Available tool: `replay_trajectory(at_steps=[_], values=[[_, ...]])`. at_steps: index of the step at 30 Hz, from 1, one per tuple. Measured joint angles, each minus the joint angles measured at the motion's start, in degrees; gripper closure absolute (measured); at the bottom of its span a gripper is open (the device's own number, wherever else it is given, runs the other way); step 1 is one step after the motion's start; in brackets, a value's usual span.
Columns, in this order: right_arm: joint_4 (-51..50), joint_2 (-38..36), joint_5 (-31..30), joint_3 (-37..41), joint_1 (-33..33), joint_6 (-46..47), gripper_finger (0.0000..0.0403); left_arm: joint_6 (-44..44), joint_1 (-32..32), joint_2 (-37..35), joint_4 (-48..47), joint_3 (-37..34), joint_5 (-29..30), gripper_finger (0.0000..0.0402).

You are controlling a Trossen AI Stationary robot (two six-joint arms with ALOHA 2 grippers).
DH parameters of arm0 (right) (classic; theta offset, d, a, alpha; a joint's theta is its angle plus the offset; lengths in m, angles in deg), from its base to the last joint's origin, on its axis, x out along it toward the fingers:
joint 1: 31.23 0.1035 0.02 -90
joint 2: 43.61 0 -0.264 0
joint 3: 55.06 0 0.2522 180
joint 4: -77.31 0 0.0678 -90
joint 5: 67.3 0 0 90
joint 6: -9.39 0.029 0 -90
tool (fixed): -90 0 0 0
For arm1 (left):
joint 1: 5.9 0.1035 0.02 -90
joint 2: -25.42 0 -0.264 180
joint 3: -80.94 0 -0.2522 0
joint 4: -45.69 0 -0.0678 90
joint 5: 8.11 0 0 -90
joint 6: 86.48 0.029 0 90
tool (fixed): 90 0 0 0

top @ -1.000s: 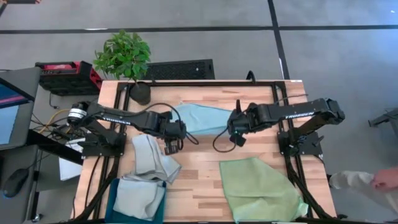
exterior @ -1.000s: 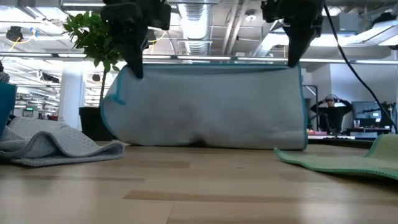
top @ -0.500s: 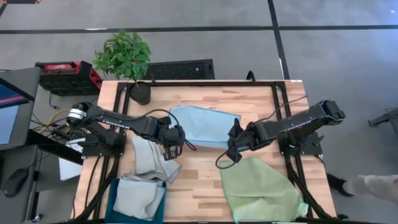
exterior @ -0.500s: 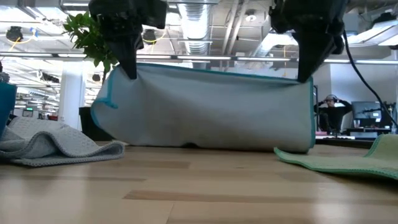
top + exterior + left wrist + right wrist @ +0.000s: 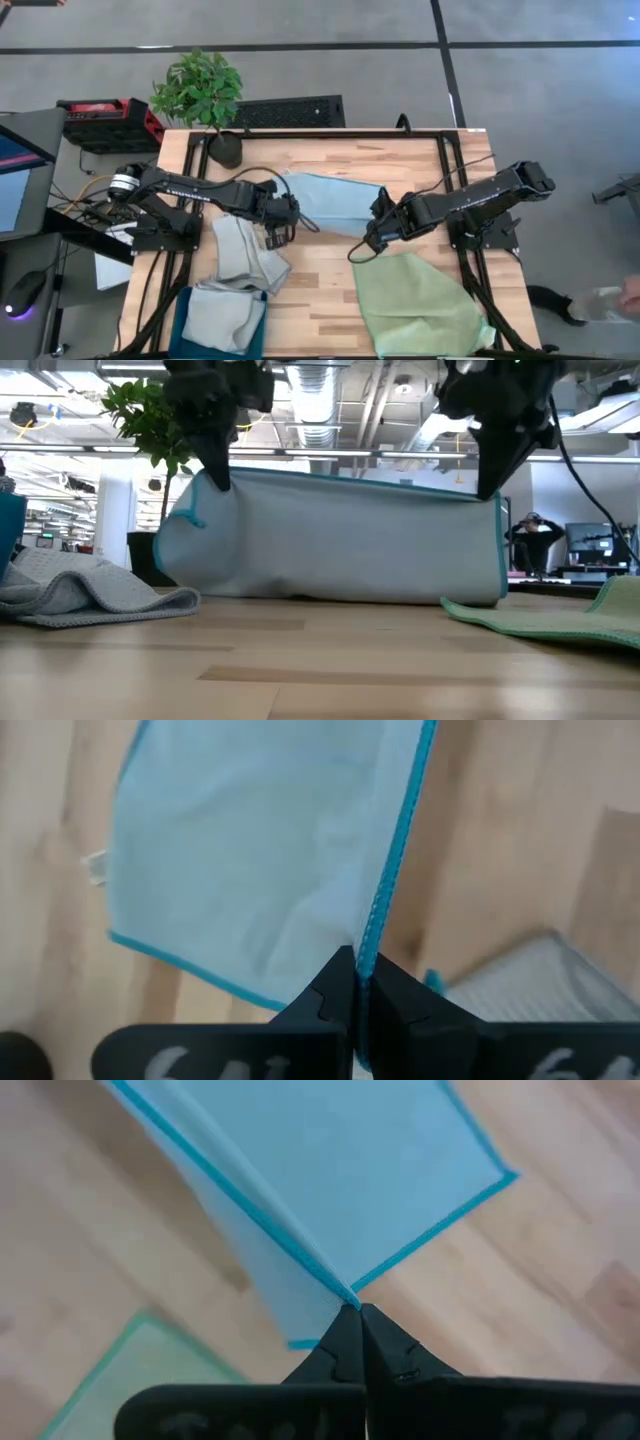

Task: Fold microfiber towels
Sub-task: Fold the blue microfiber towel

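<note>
- Left hand [image 5: 283,226], at centre-left of the high view, clamped tight on one corner of the light blue towel [image 5: 335,203]; in the left wrist view, fingers [image 5: 330,1000] pressed together on the teal-stitched edge of the cloth [image 5: 250,850].
- Right hand [image 5: 376,237], just right of centre in the high view, likewise pinched fully closed on the opposite corner; in the right wrist view, fingertips [image 5: 345,1342] meeting exactly where two teal hems of the cloth [image 5: 330,1170] join.
- Light blue towel lifted along its near edge between both hands, in the middle of the wooden tabletop [image 5: 330,150]; in the low view, hanging as a broad curtain [image 5: 340,535] across the centre of the frame, lower edge touching the wood.
- Left hand [image 5: 218,470] at upper left and right hand [image 5: 487,485] at upper right of the low view, each at a top corner of the hanging cloth.
- Pale grey towel [image 5: 245,255] crumpled at lower left of the high view, just below the left hand; in the low view, heaped at far left [image 5: 80,592].
- Second pale grey towel [image 5: 222,318] draped over the dark teal bin [image 5: 183,330] at the bottom-left edge of the high view.
- Light green towel [image 5: 420,305] spread flat at lower right of the high view, just below the right hand; at far right in the low view [image 5: 560,615], lying on the wood.
- Potted plant [image 5: 200,95] at the upper-left corner of the tabletop.
</note>
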Motion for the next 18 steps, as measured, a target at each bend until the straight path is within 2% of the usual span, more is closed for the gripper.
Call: replay_trajectory(at_steps=[9, 18], values=[[5.0, -0.1, -0.3, 4.8, -7.0, -4.0, 0.04, 3.4, 7.5, 0.1, 0.4, 0.1, 0.0, 0.0401], [6.7, -0.1, -0.1, 6.4, -14.2, -10.7, 0.04, 11.8, 14.0, 6.7, 2.5, 0.0, -2.3, 0.0401]])
